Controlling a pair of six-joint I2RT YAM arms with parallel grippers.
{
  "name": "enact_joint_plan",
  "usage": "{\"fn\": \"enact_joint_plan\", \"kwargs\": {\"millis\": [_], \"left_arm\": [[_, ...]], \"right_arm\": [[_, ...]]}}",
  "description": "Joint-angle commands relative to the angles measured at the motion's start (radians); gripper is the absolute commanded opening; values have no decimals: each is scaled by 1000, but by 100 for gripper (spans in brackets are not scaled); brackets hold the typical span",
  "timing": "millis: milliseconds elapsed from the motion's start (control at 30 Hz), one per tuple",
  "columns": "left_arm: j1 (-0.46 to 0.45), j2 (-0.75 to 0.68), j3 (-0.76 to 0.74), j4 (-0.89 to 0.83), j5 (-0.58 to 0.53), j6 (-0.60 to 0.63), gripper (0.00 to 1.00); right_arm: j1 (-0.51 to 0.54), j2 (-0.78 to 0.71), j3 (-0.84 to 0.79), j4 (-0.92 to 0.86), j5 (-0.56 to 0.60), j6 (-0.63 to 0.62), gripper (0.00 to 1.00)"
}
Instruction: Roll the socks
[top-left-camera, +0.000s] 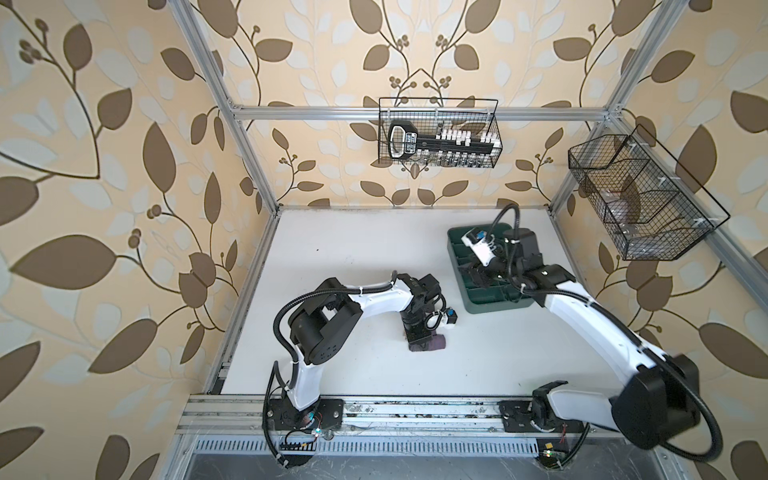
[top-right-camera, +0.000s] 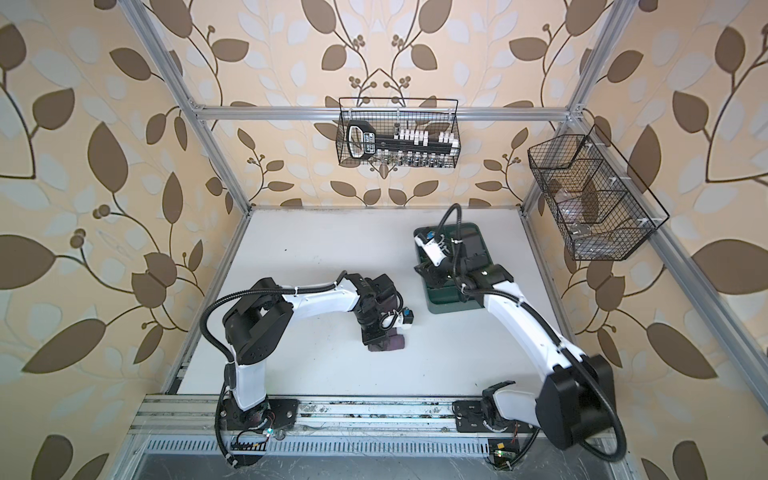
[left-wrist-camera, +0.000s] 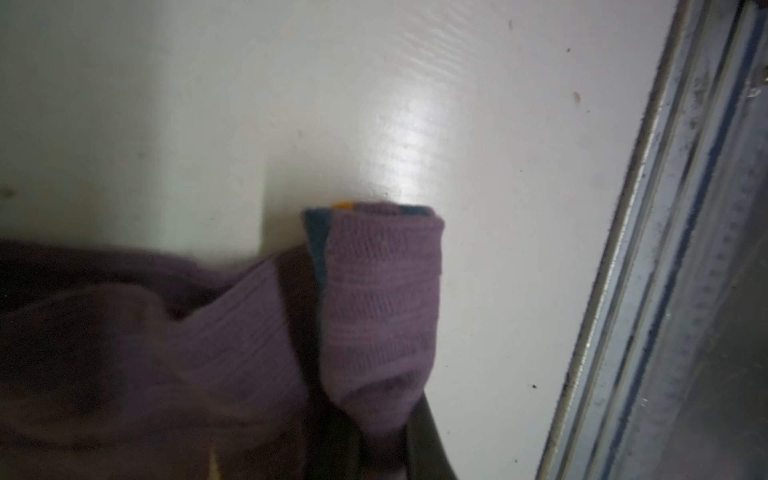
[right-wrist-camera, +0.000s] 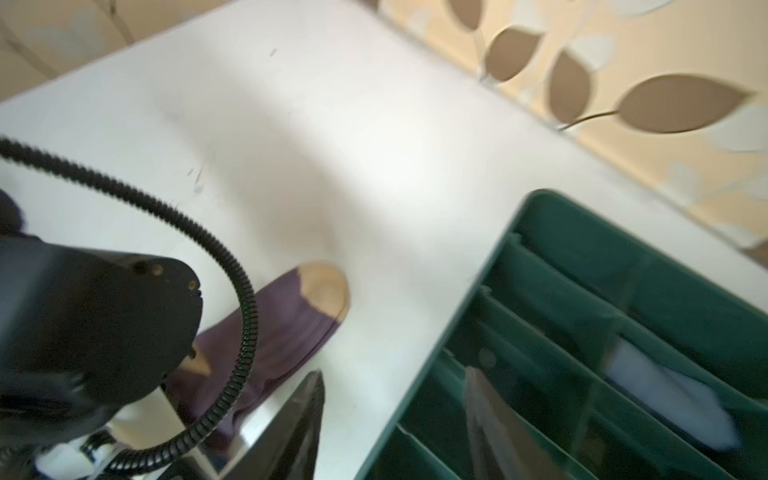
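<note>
Left gripper (top-left-camera: 420, 341): pointed down at the table (top-left-camera: 353, 249) near its middle, closed on purple fabric; in the left wrist view, a fold of cloth runs down between the two dark fingers (left-wrist-camera: 424, 436).
Purple sock (top-left-camera: 434, 344): on the white table, bunched into a short thick bundle under the left gripper in both top views (top-right-camera: 394, 344); near the tray's closest corner, not touching it.
Sock detail, left wrist view: ribbed purple knit (left-wrist-camera: 374, 299), with a teal band and a spot of orange at the rolled end.
Sock detail, right wrist view: tan toe flat on the table, purple body (right-wrist-camera: 286, 332) running back under the left arm.
Right gripper (right-wrist-camera: 395, 424): above the tray's edge on the side facing the table's middle; the two fingers stand apart, with nothing between them.
Right gripper, top views: over the tray (top-left-camera: 478, 275).
Green tray (top-left-camera: 478, 306): on the table's far right part, split by dividers into compartments (right-wrist-camera: 582, 232).
Grey-blue sock (right-wrist-camera: 673, 395): seemingly the pale shape lying in one compartment of the tray, too blurred to be sure; hidden by the right arm in both top views.
</note>
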Motion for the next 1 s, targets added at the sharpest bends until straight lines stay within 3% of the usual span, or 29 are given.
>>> {"fn": "enact_joint_plan", "kwargs": {"millis": [0, 167, 267, 333, 500, 700, 867, 967], "left_arm": [[57, 67, 48, -140, 102, 20, 0], [120, 114, 102, -183, 172, 23, 0], [148, 154, 146, -232, 223, 43, 0], [168, 190, 186, -273, 255, 55, 0], [189, 244, 242, -319, 274, 54, 0], [198, 243, 240, -311, 278, 45, 0], [201, 237, 233, -298, 274, 37, 3], [200, 224, 221, -285, 272, 32, 4]], "right_arm": [[33, -146, -108, 113, 185, 67, 54], [278, -377, -276, 91, 365, -124, 54], [433, -436, -354, 19, 335, -299, 57], [552, -414, -393, -23, 308, -388, 57], [751, -229, -440, 76, 413, -472, 58], [781, 74, -446, 382, 435, -559, 59], [741, 264, -421, 499, 402, -583, 60], [721, 347, -407, 523, 408, -571, 52]]}}
